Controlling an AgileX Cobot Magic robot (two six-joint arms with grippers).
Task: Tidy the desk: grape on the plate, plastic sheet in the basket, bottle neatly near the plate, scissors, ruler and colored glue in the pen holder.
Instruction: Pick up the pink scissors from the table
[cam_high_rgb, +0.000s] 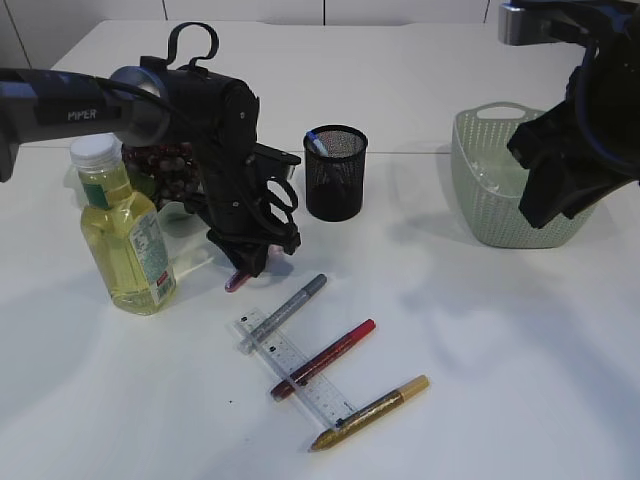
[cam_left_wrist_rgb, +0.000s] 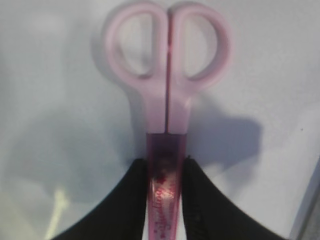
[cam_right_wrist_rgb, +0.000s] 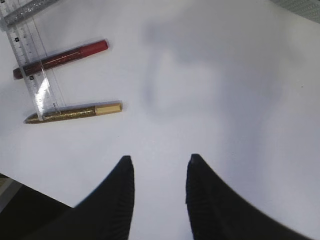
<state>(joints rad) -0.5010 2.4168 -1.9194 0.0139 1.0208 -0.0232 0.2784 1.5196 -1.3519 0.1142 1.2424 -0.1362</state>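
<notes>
Scissors (cam_left_wrist_rgb: 167, 100) lie flat on the white desk (cam_high_rgb: 500, 350), pink handles pointing away from the left gripper (cam_left_wrist_rgb: 165, 200), whose 2 fingers press on either side of the translucent blade cover. That grasp at the blade end makes sense to me: lifted so, the handles could end up topmost in the black mesh pen holder (cam_high_rgb: 336, 172) just beyond. The right gripper (cam_right_wrist_rgb: 159, 195) hangs parted and empty above bare desk, near the green basket (cam_high_rgb: 490, 190). The ruler (cam_high_rgb: 295, 372) lies over the red glue pen (cam_high_rgb: 325, 358), with gold (cam_high_rgb: 372, 412) and silver (cam_high_rgb: 285, 310) ones alongside, all still waiting. The bottle (cam_high_rgb: 125, 235) stands before the grapes (cam_high_rgb: 165, 165).
</notes>
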